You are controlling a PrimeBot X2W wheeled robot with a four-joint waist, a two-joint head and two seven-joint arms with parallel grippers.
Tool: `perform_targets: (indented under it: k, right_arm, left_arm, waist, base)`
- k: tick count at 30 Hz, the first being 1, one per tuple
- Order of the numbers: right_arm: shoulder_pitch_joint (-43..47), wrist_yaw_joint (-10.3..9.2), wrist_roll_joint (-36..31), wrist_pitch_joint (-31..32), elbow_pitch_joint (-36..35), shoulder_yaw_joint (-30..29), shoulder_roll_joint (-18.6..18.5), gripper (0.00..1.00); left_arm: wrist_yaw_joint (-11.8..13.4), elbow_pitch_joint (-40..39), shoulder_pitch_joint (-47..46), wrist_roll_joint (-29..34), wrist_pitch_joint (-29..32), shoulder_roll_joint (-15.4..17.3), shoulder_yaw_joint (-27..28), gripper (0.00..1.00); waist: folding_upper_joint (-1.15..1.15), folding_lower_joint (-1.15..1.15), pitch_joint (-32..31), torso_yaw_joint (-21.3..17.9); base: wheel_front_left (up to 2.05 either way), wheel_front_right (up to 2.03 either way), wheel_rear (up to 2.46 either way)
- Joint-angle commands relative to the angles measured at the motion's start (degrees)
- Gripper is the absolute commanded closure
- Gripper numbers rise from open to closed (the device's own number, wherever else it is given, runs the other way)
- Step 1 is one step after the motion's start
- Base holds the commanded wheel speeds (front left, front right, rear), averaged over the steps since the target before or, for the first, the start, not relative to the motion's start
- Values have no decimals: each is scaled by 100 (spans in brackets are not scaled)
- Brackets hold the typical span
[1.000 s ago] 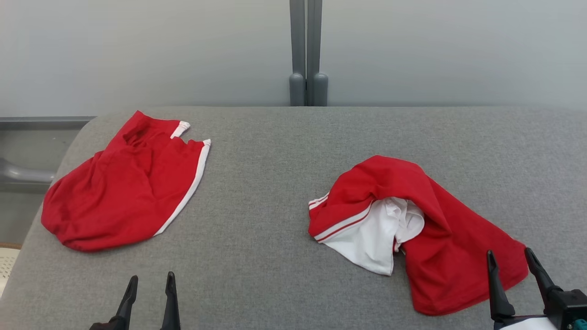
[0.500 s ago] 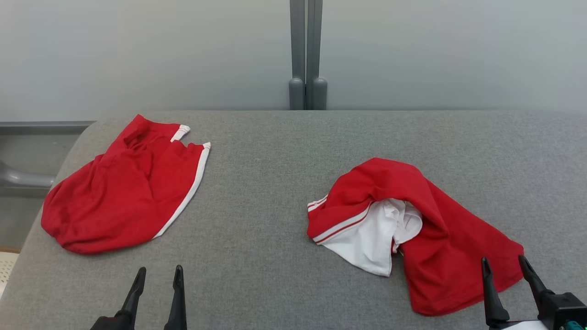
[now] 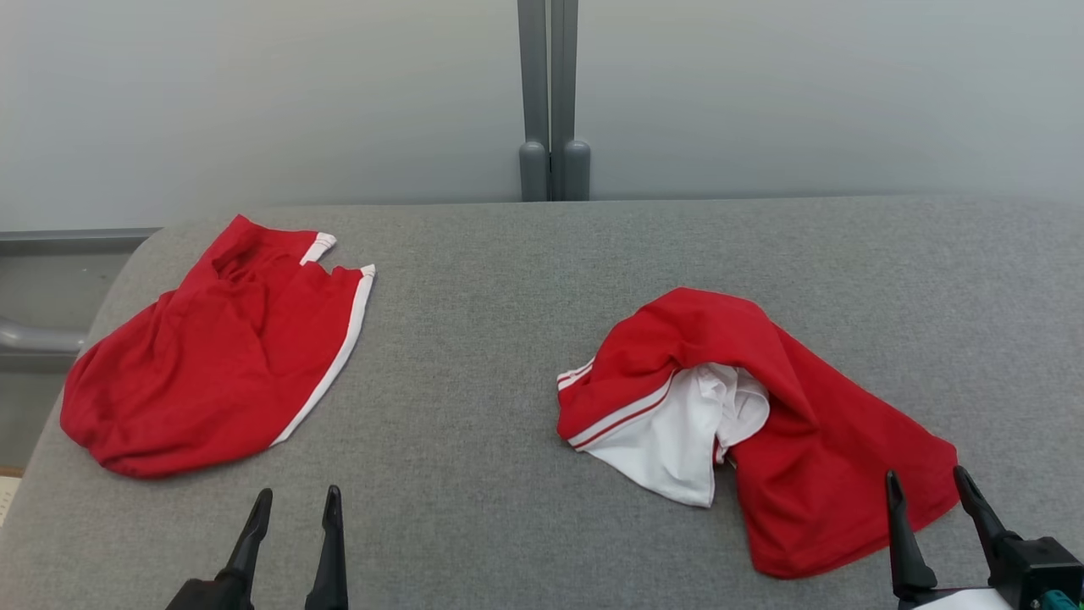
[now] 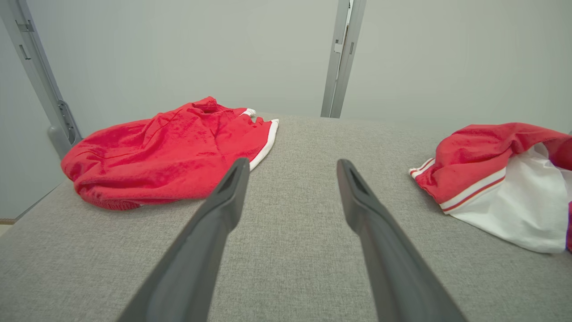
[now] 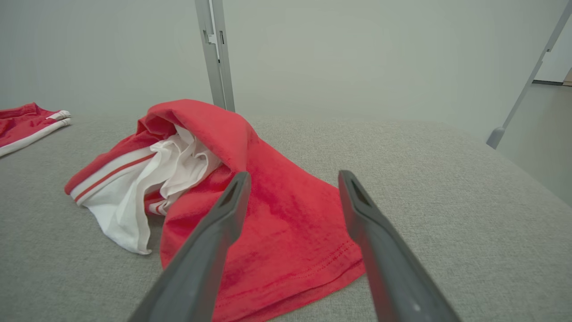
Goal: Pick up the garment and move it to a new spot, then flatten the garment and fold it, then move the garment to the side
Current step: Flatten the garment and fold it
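In the head view, the crumpled red garment (image 3: pixel 813 440), white lining spilling from its front, lies on the right half of the grey padded table (image 3: pixel 508 280). A second red garment with white trim (image 3: pixel 212 364) lies at the far left, well apart. The right gripper (image 3: pixel 925 472) stands at the crumpled garment's near right corner, moderately open and empty. The left gripper (image 3: pixel 299 491) sits over bare table, also parted and empty.

The left wrist view shows its fingers spread over plain grey surface, one garment off to each side.

In the right wrist view, the open fingers frame the stitched red hem. Whether they touch the cloth cannot be told.

The pickup looks not yet begun. It would probably go best if the right gripper closed on the hemmed corner. The left could cross to the striped band, avoiding the loose white lining, so the garment lifts spread rather than bunched.
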Motion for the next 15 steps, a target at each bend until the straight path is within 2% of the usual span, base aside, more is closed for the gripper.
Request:
perform_targets:
  k: [1, 3, 8, 15]
  right_arm:
    - [-108, 0, -4, -18, -25, 22, -3, 0]
    - [-177, 0, -27, -18, -32, 105, -34, 0]
    - [-457, 0, 27, -18, -109, 321, -69, 0]
    - [-818, 0, 127, -18, -154, 424, -52, 0]
  left_arm:
    - [-36, -64, -196, -31, -3, 2, -60, 0]
    - [-39, -111, -308, -166, -3, -1, -301, 0]
    - [-36, 194, -839, -308, -3, 3, -1598, 0]
    - [13, 1554, -2088, -928, 203, 18, -3426, 0]
  waist:
    - [0, 0, 48, -55]
    - [0, 0, 84, -166]
    - [0, 0, 246, -652]
    - [0, 0, 769, -1341]
  base:
    - [0, 0, 0]
    - [0, 0, 0]
    - [0, 0, 0]
    - [0, 0, 0]
